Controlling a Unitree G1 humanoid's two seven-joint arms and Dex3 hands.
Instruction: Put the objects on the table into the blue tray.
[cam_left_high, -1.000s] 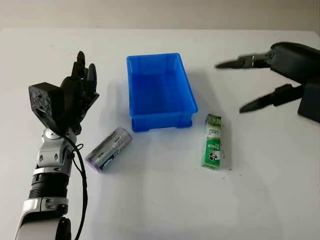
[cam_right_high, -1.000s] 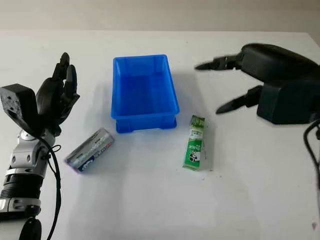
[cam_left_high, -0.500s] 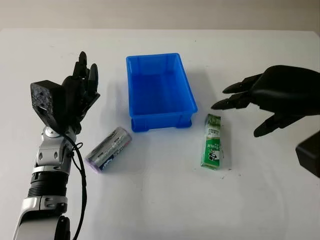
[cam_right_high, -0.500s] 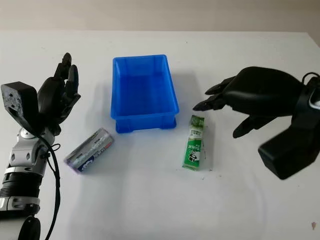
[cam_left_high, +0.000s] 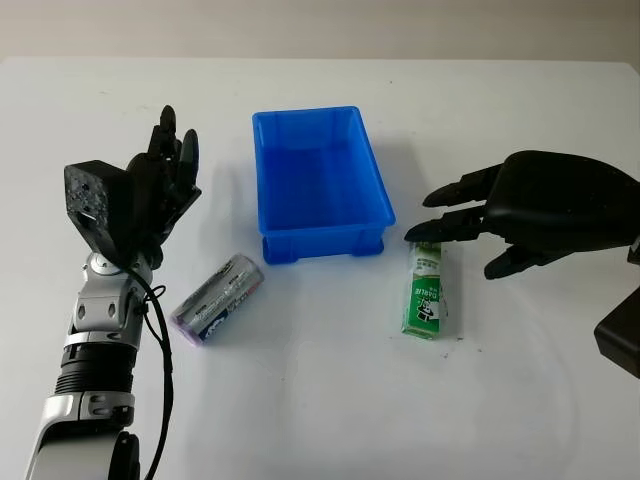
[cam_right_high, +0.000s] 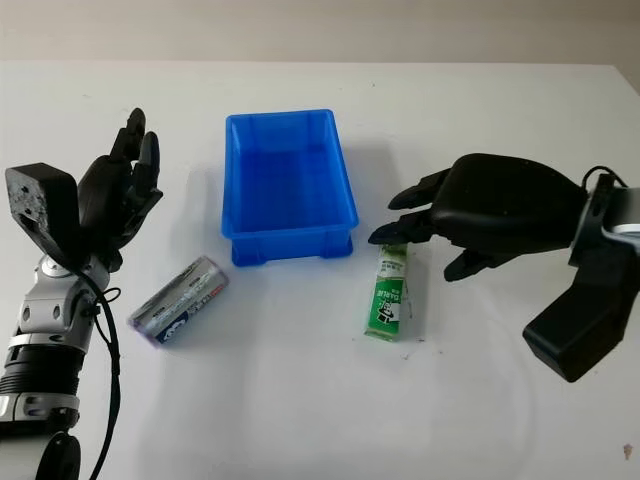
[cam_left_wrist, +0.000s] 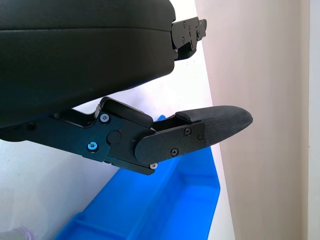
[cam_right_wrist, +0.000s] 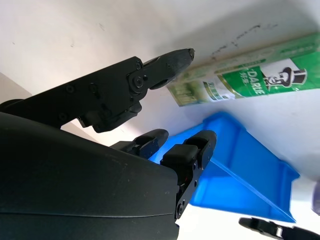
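The blue tray (cam_left_high: 318, 180) stands empty at the middle of the white table. A green toothpaste box (cam_left_high: 425, 284) lies just right of the tray's near corner. My right hand (cam_left_high: 452, 228) hovers open over the box's far end, holding nothing; its fingertips (cam_right_wrist: 176, 59) hang just above that end of the toothpaste box (cam_right_wrist: 250, 77). A silver and purple cylinder (cam_left_high: 217, 298) lies left of the tray's near end. My left hand (cam_left_high: 165, 175) is raised open left of the tray (cam_left_wrist: 150, 200), above and beyond the cylinder.
The table surface (cam_left_high: 330, 400) is plain white, with open room in front of the objects. Its far edge meets a beige wall (cam_left_high: 320, 25).
My right hand came down and leftward from the far right to hover over the far end of the green box. The left hand stayed almost still.
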